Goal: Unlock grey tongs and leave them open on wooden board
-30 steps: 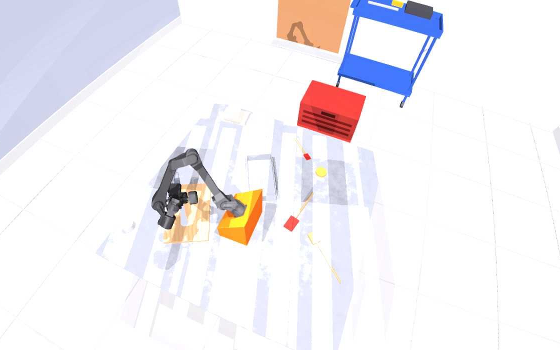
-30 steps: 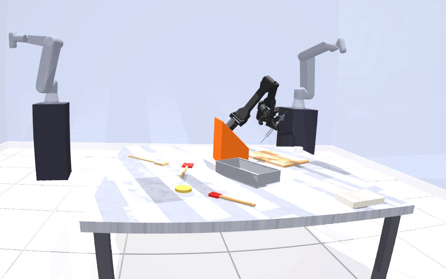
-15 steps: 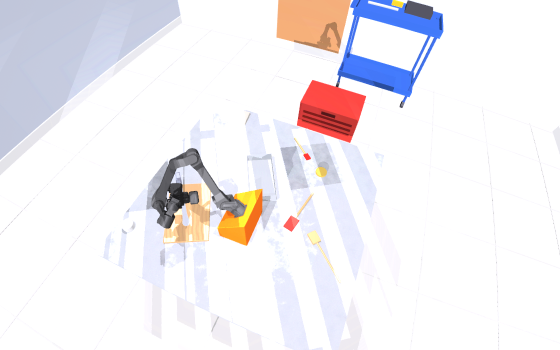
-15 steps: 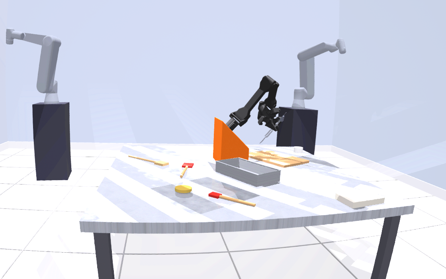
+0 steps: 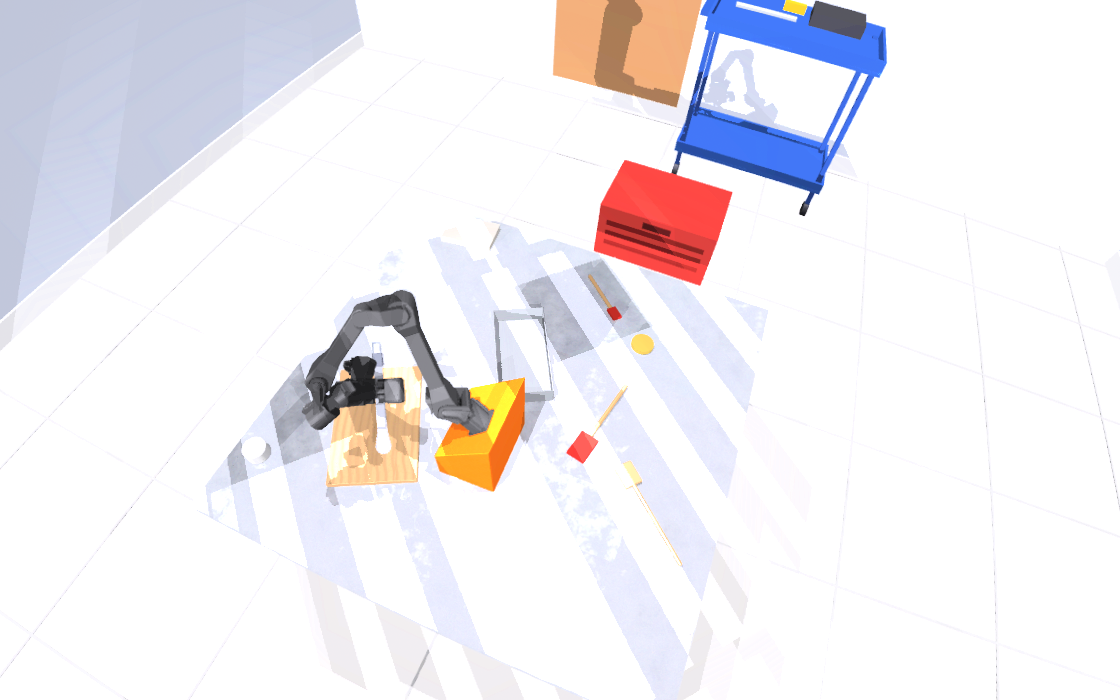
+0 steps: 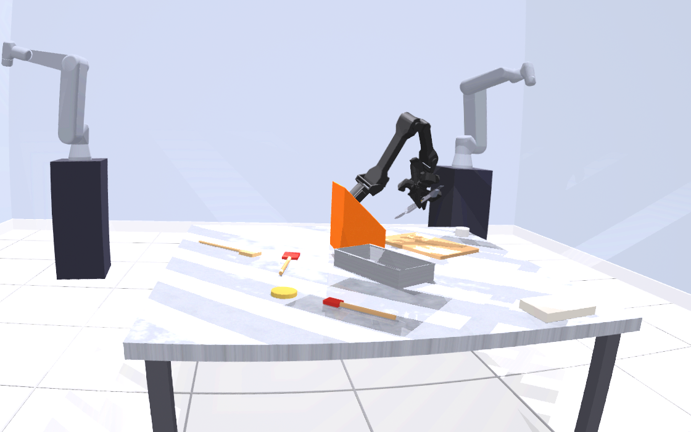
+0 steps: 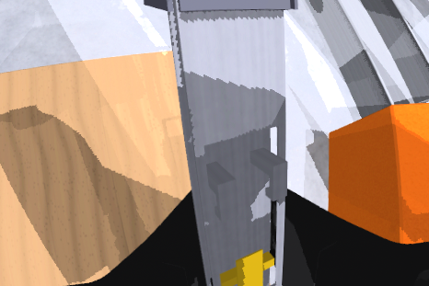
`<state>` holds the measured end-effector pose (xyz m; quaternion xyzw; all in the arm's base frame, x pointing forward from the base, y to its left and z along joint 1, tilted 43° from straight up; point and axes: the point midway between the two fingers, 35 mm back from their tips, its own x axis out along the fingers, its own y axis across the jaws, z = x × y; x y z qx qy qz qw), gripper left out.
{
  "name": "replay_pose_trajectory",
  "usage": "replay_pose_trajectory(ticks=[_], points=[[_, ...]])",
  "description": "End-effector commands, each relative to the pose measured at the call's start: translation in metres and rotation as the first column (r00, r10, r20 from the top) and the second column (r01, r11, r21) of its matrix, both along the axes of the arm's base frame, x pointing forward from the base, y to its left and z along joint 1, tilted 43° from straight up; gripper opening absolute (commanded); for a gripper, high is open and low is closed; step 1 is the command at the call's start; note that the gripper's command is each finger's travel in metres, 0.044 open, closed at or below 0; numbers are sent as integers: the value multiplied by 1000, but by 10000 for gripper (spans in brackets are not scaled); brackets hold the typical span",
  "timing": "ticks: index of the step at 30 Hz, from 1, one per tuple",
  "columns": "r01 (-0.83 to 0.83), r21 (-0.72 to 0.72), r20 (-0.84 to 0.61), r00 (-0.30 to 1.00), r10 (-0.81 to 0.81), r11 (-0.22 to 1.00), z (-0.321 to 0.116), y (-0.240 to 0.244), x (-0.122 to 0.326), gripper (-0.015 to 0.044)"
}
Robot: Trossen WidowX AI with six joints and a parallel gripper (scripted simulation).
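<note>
Board [image 5: 402, 452] [image 6: 447, 250] [image 7: 133, 88]: wood, visible grain; tin [image 6: 380, 267]: grey, metal-looking, smooth-sided; wedge [image 5: 466, 461] [image 6: 356, 225] [image 7: 364, 171]: orange, smooth; tabletop edge [image 6: 337, 350]: grey, streaked

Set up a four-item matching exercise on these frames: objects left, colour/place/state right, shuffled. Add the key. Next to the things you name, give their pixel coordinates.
1. grey tongs [image 5: 382, 432] [image 6: 408, 209] [image 7: 232, 51]
2. roasting tin [image 5: 499, 352] [image 6: 369, 268] [image 7: 361, 71]
3. wooden board [image 5: 351, 461] [image 6: 444, 251] [image 7: 129, 88]
4. round disc [image 5: 642, 344] [image 6: 283, 292]

A. yellow, flat on the table [image 6: 380, 352]
B. light brown, rectangular, flat
C. clamped in the gripper [image 5: 379, 391] [image 6: 422, 199] [image 7: 241, 249], raised
D. open-topped, walled

Pairs: 1-C, 2-D, 3-B, 4-A
</note>
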<state>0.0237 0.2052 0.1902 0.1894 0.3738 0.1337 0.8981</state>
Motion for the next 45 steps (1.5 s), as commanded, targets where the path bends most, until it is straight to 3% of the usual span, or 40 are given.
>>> replay_pose_trajectory(ticks=[1, 15, 26, 45], points=[[-30, -32, -109, 994, 26, 999, -4, 0, 1, -150], [-252, 36, -349, 904, 248, 967, 6, 15, -3, -150], [-465, 217, -337, 789, 513, 858, 39, 29, -7, -150], [-469, 220, -335, 787, 518, 856, 34, 38, -6, -150]])
